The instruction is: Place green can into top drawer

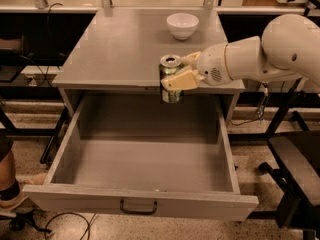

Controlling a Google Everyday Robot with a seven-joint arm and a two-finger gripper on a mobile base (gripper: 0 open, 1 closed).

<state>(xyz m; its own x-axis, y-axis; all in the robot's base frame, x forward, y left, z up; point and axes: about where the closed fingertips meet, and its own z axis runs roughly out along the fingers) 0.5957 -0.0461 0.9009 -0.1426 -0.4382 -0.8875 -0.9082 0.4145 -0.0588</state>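
Camera view: gripper (176, 72) reaches in from the right and pinches the can (171, 63) upright at the tabletop's (115, 49) near edge, with the can's base hanging over the far end of the open drawer (145, 164). I'd bring it nearer, toward mid-drawer, then lower it. Keep it upright, and release only once the base rests on the drawer floor.

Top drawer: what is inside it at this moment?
In the top drawer only its bare grey floor shows. The gripper holds the green can above its rear. The can hides a bit of the back wall.
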